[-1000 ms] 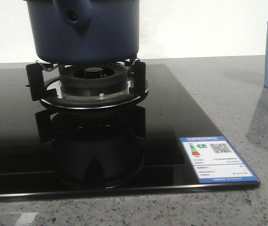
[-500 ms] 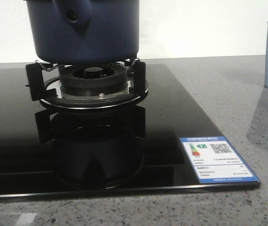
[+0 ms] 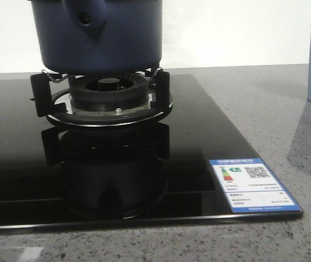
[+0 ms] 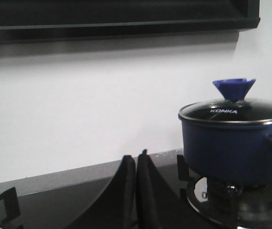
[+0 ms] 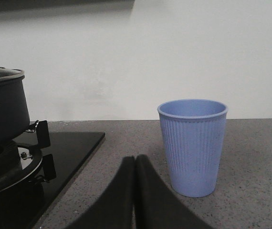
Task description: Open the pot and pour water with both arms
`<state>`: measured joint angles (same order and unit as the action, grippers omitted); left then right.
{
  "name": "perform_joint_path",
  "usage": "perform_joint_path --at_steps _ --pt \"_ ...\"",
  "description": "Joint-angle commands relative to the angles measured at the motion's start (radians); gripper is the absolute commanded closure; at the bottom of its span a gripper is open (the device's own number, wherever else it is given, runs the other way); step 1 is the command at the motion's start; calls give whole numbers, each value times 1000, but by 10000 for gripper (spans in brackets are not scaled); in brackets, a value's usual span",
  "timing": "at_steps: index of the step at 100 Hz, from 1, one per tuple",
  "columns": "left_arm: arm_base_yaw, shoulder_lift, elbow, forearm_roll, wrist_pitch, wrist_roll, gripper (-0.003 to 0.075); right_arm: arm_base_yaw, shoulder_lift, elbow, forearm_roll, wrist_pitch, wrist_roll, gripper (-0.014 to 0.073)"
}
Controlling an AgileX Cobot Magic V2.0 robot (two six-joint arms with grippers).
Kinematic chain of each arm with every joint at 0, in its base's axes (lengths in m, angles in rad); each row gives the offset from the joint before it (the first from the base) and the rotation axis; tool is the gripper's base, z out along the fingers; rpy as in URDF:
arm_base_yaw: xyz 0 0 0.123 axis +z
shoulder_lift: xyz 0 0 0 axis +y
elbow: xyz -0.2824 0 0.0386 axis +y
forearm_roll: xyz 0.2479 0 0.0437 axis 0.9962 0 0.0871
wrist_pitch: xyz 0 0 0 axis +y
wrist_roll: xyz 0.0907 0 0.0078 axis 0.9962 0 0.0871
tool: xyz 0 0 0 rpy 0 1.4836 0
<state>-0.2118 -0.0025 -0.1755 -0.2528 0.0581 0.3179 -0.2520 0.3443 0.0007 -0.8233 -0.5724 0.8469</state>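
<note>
navy enamel fills the top of my front view: the pot [image 3: 98,35] sits on the burner grate [image 3: 101,93] of the black glass hob [image 3: 199,136], its handle stub with the small dark hole turned toward me. from the left wrist camera i can see the glass lid [image 4: 234,110] is on, with a blue cone-shaped knob [image 4: 234,88] standing up from its middle. nothing has been opened yet, so i judge the step in hand is the approach to that knob.

the left gripper [image 4: 135,162] has its fingers pressed together, low over the hob and well apart from the pot. i'd want to spread them first, rise above the rim, then close under the flare of the cone — it widens upward, so a grip low on it should hold.

the right gripper [image 5: 134,164] is also pressed together with nothing in it, near the pale blue ribbed cup [image 5: 192,145], which stands upright on the grey speckled counter [image 5: 250,157] beside the hob.

as for contents — i cannot see into the cup from this low angle, and the lid hides what the pot holds.
</note>
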Motion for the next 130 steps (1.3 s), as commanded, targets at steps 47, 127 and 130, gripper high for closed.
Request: perform_joint_path --at_steps 47,127,130 --pt "219 -31 188 164 23 -318 740 0 3 -27 33 -45 0 656" --pt "219 -31 186 161 26 -318 741 0 -3 -27 33 -42 0 656" --pt "219 -31 186 161 26 -318 741 0 -9 -27 33 -40 0 656"
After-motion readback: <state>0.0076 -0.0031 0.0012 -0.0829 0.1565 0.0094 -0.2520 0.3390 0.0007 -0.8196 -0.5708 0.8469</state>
